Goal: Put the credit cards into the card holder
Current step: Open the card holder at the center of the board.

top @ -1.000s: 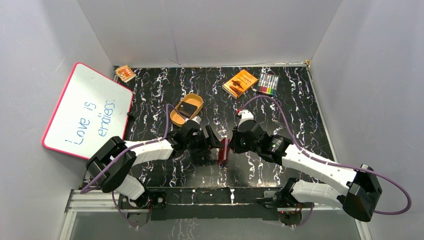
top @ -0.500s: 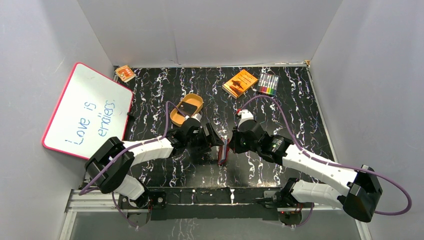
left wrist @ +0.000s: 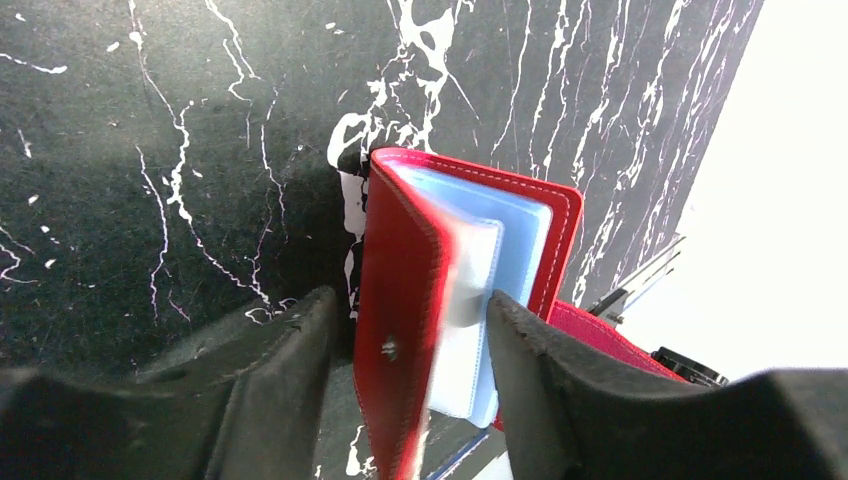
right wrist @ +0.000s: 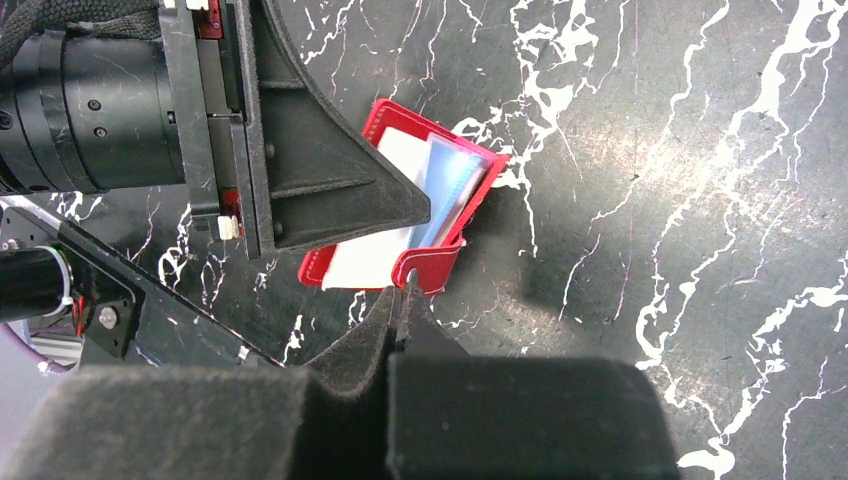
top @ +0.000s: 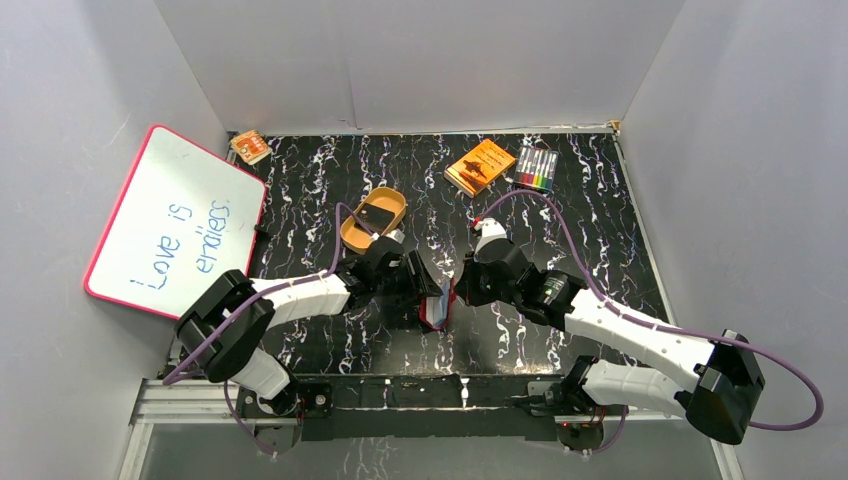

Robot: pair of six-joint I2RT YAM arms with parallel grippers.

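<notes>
Top external view: the card holder, a dark red folding wallet, stands on edge near the middle of the black marbled tabletop, towards its near edge, between the tips of the two arms. The left end effector meets it from the left and the right end effector from the right.

Left wrist view: the left end effector's fingers are apart. The wallet's red front cover with its snap button, plus a few pale blue inner pockets, sits in the gap between them. One finger lies just beside the outside of the cover. The other is at the pale pockets, but I cannot tell whether it presses on them. The back cover spreads away behind, so the wallet is partly open.

Right wrist view: the right end effector's fingers are together, their tips pinched on the wallet's red tab at its lower edge. A finger of the left arm hides part of the pale pockets from this side.

One dark credit card lies in the tan oval tray behind the left arm, well apart from the wallet. At the back of the tabletop an orange box sits just beside a pack of coloured markers, and a whiteboard with blue handwriting leans at the left wall
</notes>
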